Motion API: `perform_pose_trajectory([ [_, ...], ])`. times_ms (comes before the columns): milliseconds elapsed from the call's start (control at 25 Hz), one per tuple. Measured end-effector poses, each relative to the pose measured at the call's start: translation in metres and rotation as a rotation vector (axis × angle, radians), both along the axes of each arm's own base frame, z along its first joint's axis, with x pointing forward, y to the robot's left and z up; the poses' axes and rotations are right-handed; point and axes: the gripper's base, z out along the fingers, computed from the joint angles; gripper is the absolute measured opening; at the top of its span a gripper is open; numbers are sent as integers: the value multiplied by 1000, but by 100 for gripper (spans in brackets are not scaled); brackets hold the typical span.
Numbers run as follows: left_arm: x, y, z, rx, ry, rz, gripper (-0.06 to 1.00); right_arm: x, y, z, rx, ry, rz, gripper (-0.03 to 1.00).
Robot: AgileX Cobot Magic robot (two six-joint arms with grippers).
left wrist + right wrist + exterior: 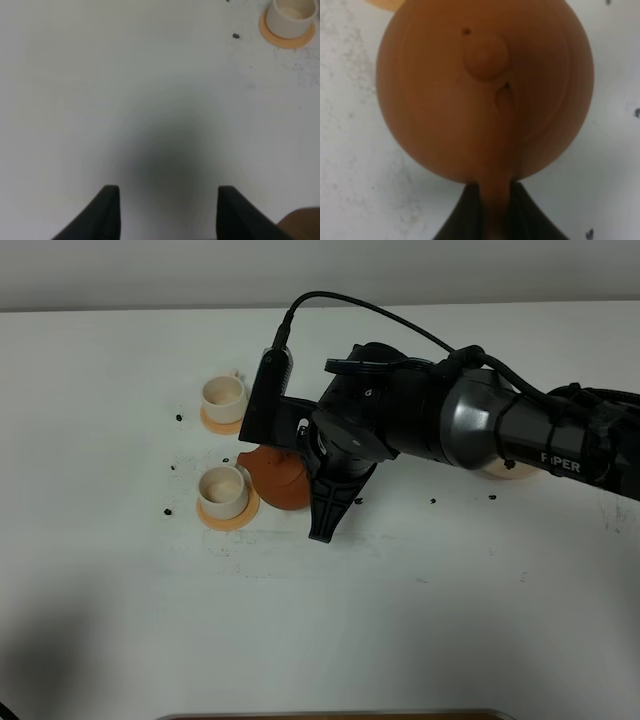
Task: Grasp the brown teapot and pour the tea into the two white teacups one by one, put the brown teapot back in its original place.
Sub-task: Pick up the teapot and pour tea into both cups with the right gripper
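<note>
1. Grips the brown teapot point(485, 90) by its loop handle with the right gripper point(492, 212), jaws pinched tight on the handle.
2. Holds the pot just beside the near teacup point(222, 483), spout toward that cup, lid knob point(486, 55) facing the wrist camera.
3. Near teacup upright on the near coaster point(234, 517); far teacup point(222, 393) upright on the far coaster point(214, 424).
4. Cream saucer point(505, 475) well apart on the right, largely hidden under the right arm point(480, 425).
5. Hangs the left gripper point(169, 212) over the white table point(400, 640), jaws spread wide, gripping nothing.
6. Dark specks point(433, 502) scattered near the cups.
</note>
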Motion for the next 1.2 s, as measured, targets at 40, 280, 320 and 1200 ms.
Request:
perform_pose_trajectory([
  [40, 0, 0, 0, 0, 0, 0, 46, 0, 1, 0, 4, -3, 4, 12],
  [280, 0, 0, 0, 0, 0, 0, 46, 0, 3, 2, 8, -14, 11, 12],
  [320, 0, 0, 0, 0, 0, 0, 46, 0, 3, 2, 6, -18, 14, 12],
  [1200, 0, 0, 0, 0, 0, 0, 46, 4, 2, 0, -38, -62, 51, 12],
])
